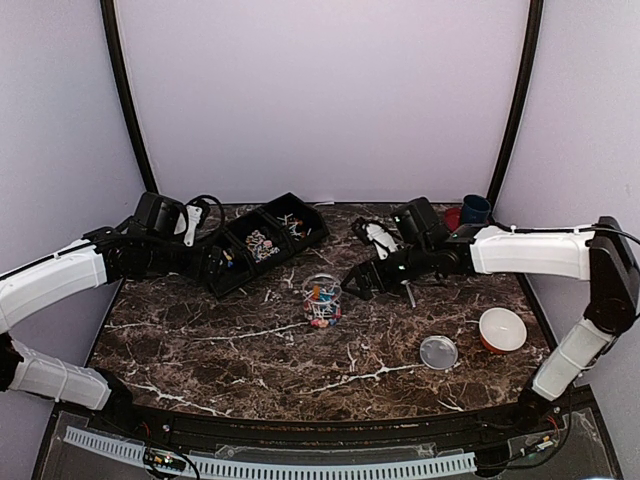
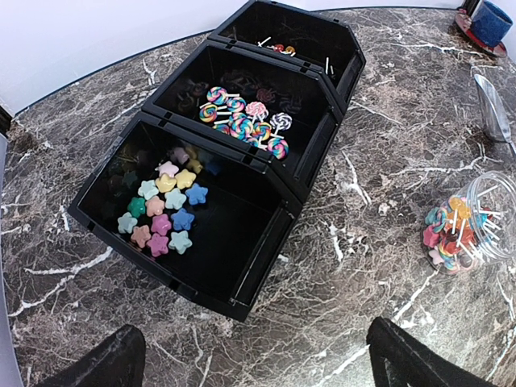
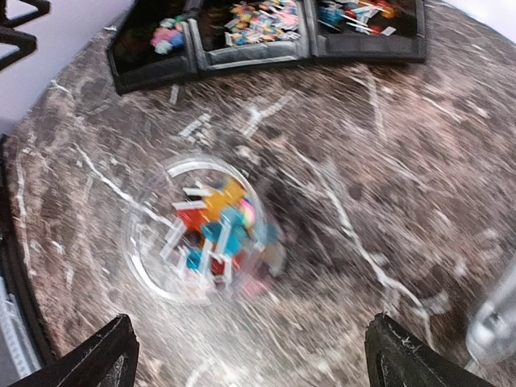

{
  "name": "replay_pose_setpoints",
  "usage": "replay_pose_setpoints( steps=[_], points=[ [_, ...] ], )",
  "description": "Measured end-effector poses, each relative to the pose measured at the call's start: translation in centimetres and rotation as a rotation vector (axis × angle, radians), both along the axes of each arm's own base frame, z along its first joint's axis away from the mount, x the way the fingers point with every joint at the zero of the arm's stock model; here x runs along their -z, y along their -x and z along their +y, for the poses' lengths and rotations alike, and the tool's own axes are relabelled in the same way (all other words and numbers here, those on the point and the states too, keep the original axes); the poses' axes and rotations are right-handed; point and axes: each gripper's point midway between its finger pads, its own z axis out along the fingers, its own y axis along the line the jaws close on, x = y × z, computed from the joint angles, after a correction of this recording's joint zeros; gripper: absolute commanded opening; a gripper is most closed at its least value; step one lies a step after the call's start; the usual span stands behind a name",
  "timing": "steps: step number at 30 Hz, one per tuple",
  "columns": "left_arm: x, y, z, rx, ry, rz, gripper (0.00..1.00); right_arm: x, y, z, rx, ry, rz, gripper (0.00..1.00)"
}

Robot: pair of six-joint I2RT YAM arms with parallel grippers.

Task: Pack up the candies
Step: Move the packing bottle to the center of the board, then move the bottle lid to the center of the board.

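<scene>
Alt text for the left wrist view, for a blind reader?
A black three-bin tray on a marble table holds pastel star candies in the near bin, swirl lollipops in the middle and a few stick pieces in the far one. A clear jar of mixed candies sits to its right; the open left gripper frames the bottom edge.

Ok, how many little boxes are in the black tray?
3, in a row. In the left wrist view, the nearest compartment holds pastel stars, the middle compartment swirly lollipops, the farthest compartment a few stick candies, partly hidden by its wall.
</scene>
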Motion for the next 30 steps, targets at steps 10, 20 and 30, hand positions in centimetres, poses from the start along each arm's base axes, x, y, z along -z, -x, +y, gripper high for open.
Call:
replay_pose_setpoints(
  steps=[10, 20, 30],
  points=[
    [0.2, 0.0, -0.1, 0.004, -0.001, 0.007, 0.99, 0.1, 2.6, -7.0, 0.145, 0.139, -0.059, 0.98],
    [0.5, 0.0, -0.3, 0.010, 0.001, 0.016, 0.99, 3.4, 4.4, -12.7, 0.322, 0.303, 0.014, 0.89],
    [0.7, 0.0, -0.4, 0.015, 0.002, 0.024, 0.99, 6.3, 4.9, -16.9, 0.465, 0.352, 0.128, 0.86]
  ],
)
